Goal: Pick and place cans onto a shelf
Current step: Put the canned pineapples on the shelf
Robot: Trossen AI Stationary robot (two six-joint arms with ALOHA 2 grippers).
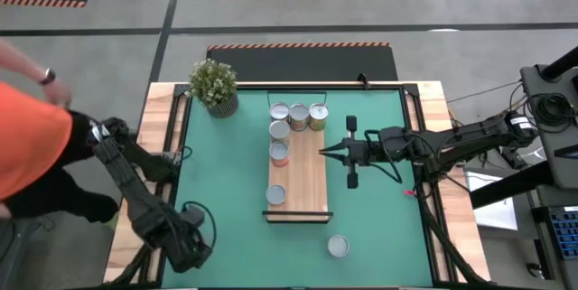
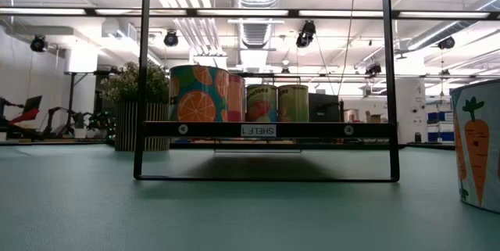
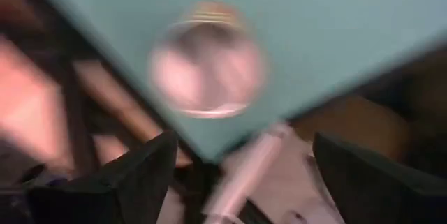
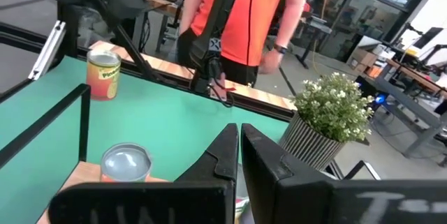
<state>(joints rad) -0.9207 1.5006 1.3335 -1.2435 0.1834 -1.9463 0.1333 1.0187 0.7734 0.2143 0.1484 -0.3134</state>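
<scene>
- The mat (image 1: 226, 191) on the worktop was plain teal green.
- The shelf (image 1: 307, 182) was pale wood with a dark strip at one end.
- The nearest can on the shelf (image 2: 198, 93) bore orange slices on turquoise.
- A can at the edge (image 2: 476, 145) was white with an orange carrot and green leaves.
- The can near the worktop's corner (image 4: 103, 75) was orange with a yellow band.
- The person's shirt (image 4: 255, 11) was bright orange.
- The plant (image 4: 335, 105) was green with pale flecks, in a dark ribbed pot.

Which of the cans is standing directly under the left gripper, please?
The can at the mat's front-left corner, beneath the open left gripper. The others stand on the shelf or, like the lone can, right of it.
</scene>
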